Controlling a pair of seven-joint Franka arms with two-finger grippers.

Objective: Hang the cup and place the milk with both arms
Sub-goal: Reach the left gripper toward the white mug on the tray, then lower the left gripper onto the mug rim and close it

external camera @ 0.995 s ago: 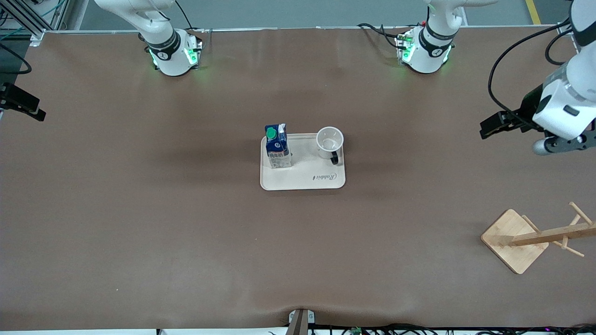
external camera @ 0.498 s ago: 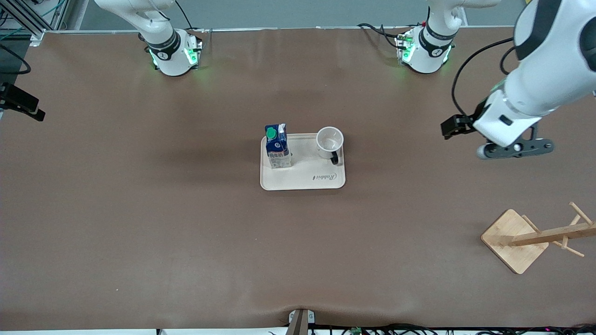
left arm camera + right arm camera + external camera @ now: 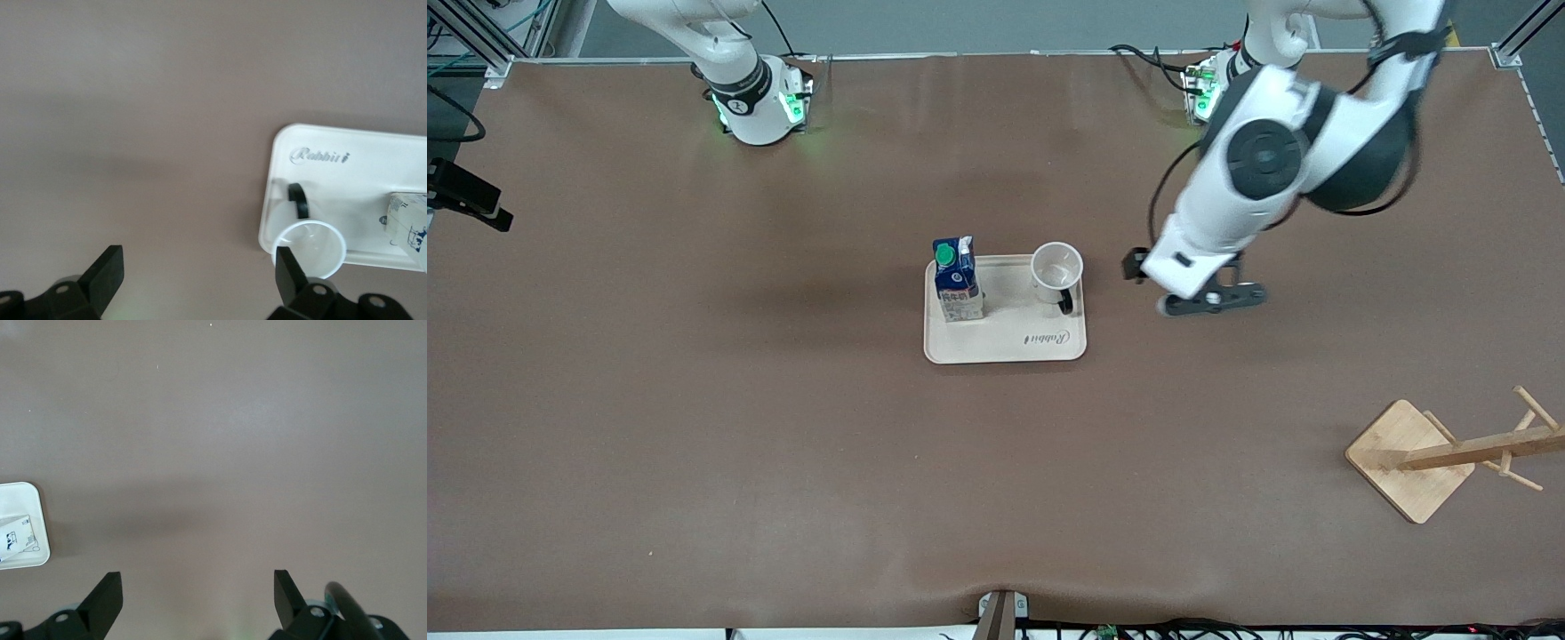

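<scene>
The cup (image 3: 1056,267) is a white mug with a black handle, standing upright on the cream tray (image 3: 1005,342). The milk (image 3: 956,280), a blue and white carton with a green cap, stands on the same tray toward the right arm's end. My left gripper (image 3: 1136,265) is open and empty over bare table beside the tray, at the cup's end. In the left wrist view the left gripper (image 3: 198,257) has the cup (image 3: 310,243) just past one fingertip (image 3: 287,267). My right gripper (image 3: 480,206) waits over the right arm's end of the table, and it is open and empty in the right wrist view (image 3: 197,583).
A wooden mug rack (image 3: 1409,458) with pegs stands near the front camera at the left arm's end of the table. The brown table (image 3: 783,427) spreads wide around the tray. The tray's corner with the milk (image 3: 17,537) shows in the right wrist view.
My left arm has swung in from the left arm's end of the table to just beside the tray. The right arm, cup and milk have not moved.
</scene>
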